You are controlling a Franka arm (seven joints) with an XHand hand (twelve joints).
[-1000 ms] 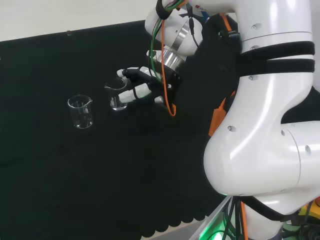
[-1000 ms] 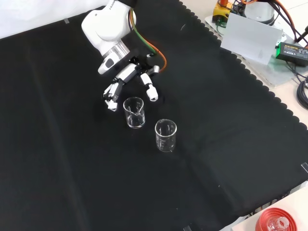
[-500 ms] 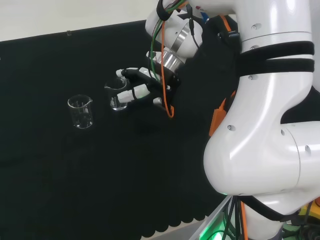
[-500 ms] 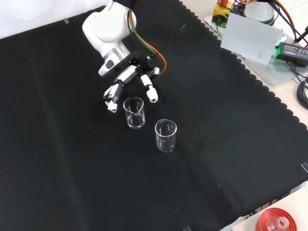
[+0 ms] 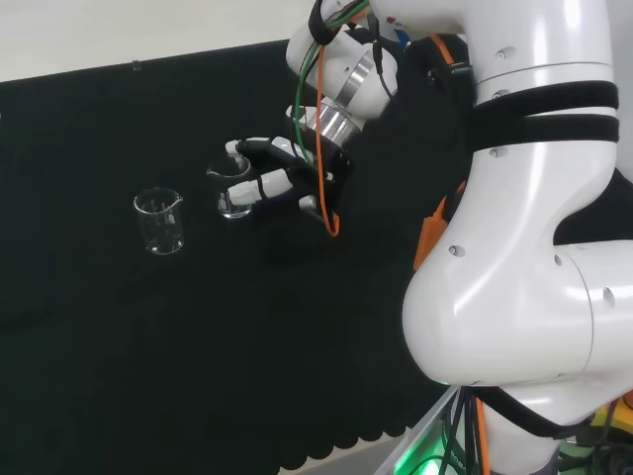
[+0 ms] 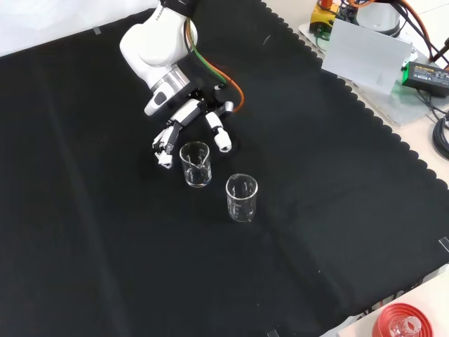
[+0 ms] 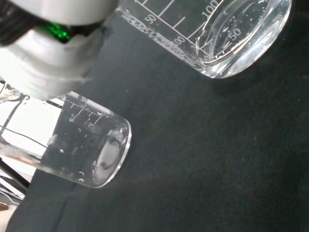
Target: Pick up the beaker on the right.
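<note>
Approach status: over the last second my hand (image 6: 189, 116) has crept closer to the near beaker (image 6: 196, 164), so the reach is nearly done and the grasp has not begun. My fingers (image 5: 259, 185) are spread and only slightly bent, clamped on nothing. In the front view the near beaker stands on the black cloth (image 6: 105, 239) just below my fingertips, in the gap between fingers and thumb, seemingly untouched. The second beaker (image 6: 241, 198) stands just beside the near beaker, farther from my hand.
</note>
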